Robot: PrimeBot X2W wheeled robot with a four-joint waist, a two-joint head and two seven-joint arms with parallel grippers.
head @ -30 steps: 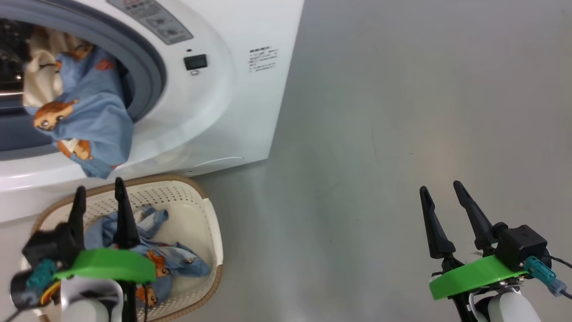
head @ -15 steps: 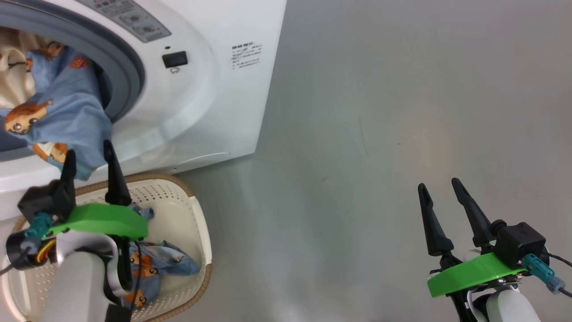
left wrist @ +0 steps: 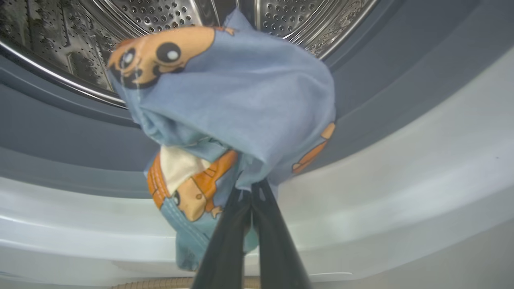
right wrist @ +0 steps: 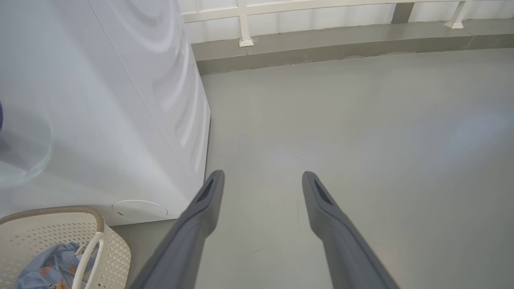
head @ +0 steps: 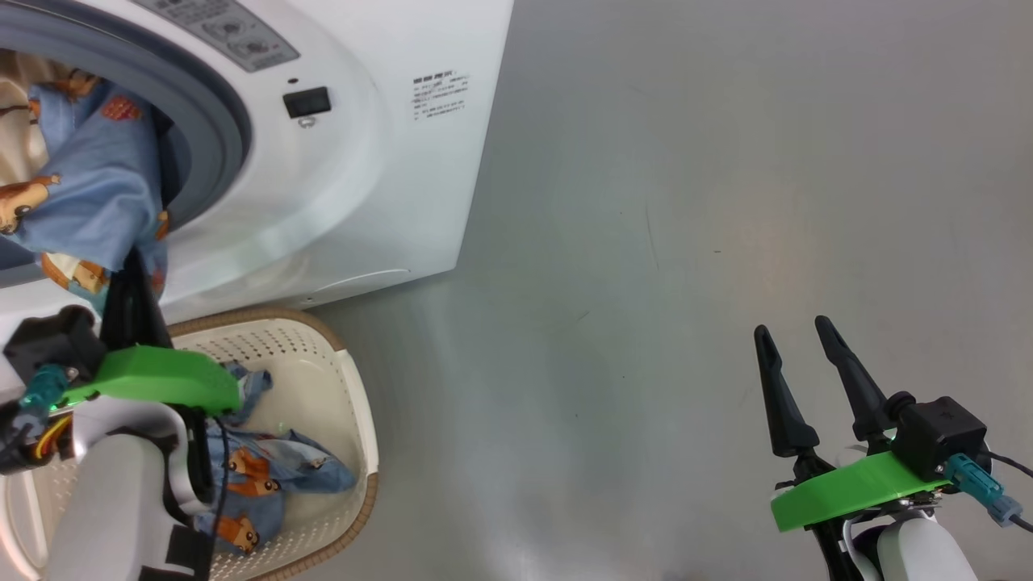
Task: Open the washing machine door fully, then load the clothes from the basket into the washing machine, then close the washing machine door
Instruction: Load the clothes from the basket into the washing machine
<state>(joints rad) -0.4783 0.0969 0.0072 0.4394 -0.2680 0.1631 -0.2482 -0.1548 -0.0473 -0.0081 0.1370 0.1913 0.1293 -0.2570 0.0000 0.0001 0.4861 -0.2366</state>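
Note:
The washing machine (head: 363, 161) stands at the upper left with its opening uncovered; its door is out of view. Light blue bear-print clothes (head: 89, 186) hang out over the grey gasket (head: 210, 105), with a cream cloth (head: 12, 153) behind them. My left gripper (head: 133, 274) is shut on the lower hem of that hanging blue cloth (left wrist: 241, 100), below the steel drum (left wrist: 160, 16). The cream basket (head: 355, 403) sits on the floor under the opening and holds more blue bear-print fabric (head: 258, 476). My right gripper (head: 799, 335) hovers open over bare floor, far right.
Grey floor (head: 686, 242) stretches right of the machine. In the right wrist view, the open right gripper (right wrist: 263, 178) points at a low white railing (right wrist: 245, 24) along the far wall, with the basket (right wrist: 48, 212) at the lower left.
My left gripper moved from over the basket to the cloth hanging at the machine's lip and shut on it. The head camera shifted a little. The right gripper stayed put.

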